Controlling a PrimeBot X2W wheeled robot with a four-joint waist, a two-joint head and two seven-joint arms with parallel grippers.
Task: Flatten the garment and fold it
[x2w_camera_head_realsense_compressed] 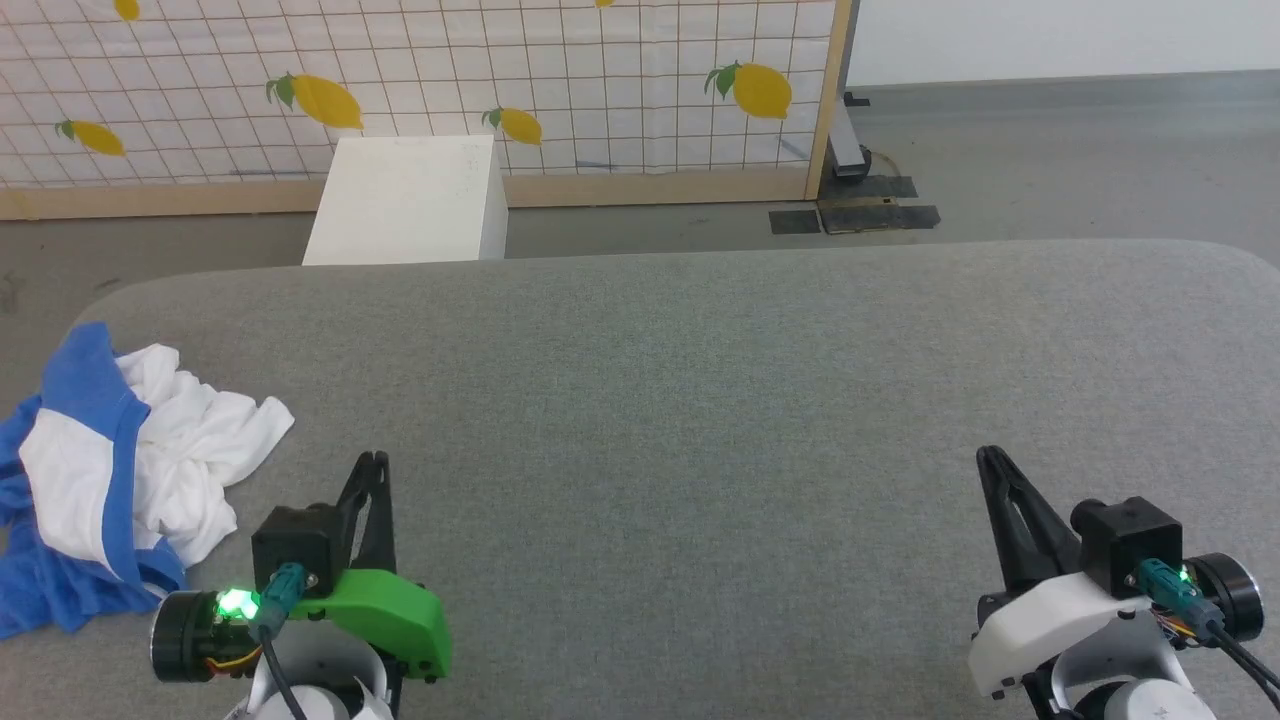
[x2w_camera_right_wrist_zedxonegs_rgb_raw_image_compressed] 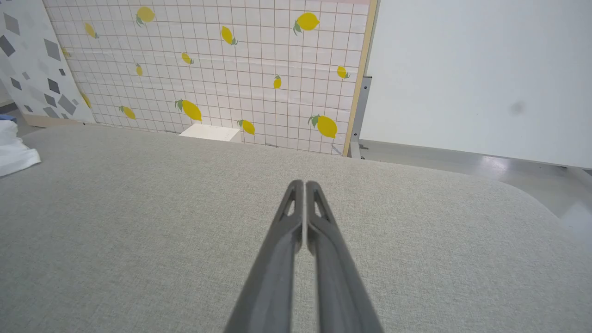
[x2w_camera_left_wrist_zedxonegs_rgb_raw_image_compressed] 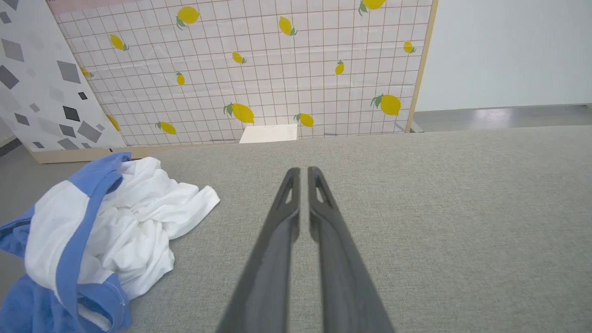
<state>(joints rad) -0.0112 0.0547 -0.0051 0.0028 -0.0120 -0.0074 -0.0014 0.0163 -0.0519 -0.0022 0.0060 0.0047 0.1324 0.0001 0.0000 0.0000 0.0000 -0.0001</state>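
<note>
One garment, head view: the garment [x2w_camera_head_realsense_compressed: 130, 470] lies in a crumpled heap at the left end of the grey table [x2w_camera_head_realsense_compressed: 700, 400]. Its blue cloth reaches the left edge, and whether it hangs over cannot be told.
Progress, head view: nothing appears done. No part is spread and no fold is made, so flattening and folding both remain, starting with a first grasp.
Axis, head view: the heap runs roughly near-to-far along the table's left end, and a white flap points right toward the table's middle. Which way collar and hem face cannot be told.
Left pincer, head view: the left pincer [x2w_camera_head_realsense_compressed: 372, 462] is clenched on nothing, just right of the heap and apart from it.
Right pincer, head view: the right pincer [x2w_camera_head_realsense_compressed: 988, 458] is clenched on nothing at the near right, well apart from the garment.
Surroundings, head view: a white box [x2w_camera_head_realsense_compressed: 410, 200] stands on the floor past the far edge, with a lemon-printed panel [x2w_camera_head_realsense_compressed: 600, 80] behind it.
Garment, left wrist view: the garment [x2w_camera_left_wrist_zedxonegs_rgb_raw_image_compressed: 101, 222] is bunched white folds crossed by a curving blue band, with blue cloth lowest. No sleeve is laid out.
Left pincer, left wrist view: the left pincer [x2w_camera_left_wrist_zedxonegs_rgb_raw_image_compressed: 300, 172] has its fingers pressed together, empty, over bare table [x2w_camera_left_wrist_zedxonegs_rgb_raw_image_compressed: 439, 208] beside the heap.
Garment, right wrist view: a white corner of the garment [x2w_camera_right_wrist_zedxonegs_rgb_raw_image_compressed: 14, 155] rests at the view's left edge.
Right pincer, right wrist view: the right pincer [x2w_camera_right_wrist_zedxonegs_rgb_raw_image_compressed: 304, 185] has its fingers closed together, empty, above bare table [x2w_camera_right_wrist_zedxonegs_rgb_raw_image_compressed: 138, 208].
</note>
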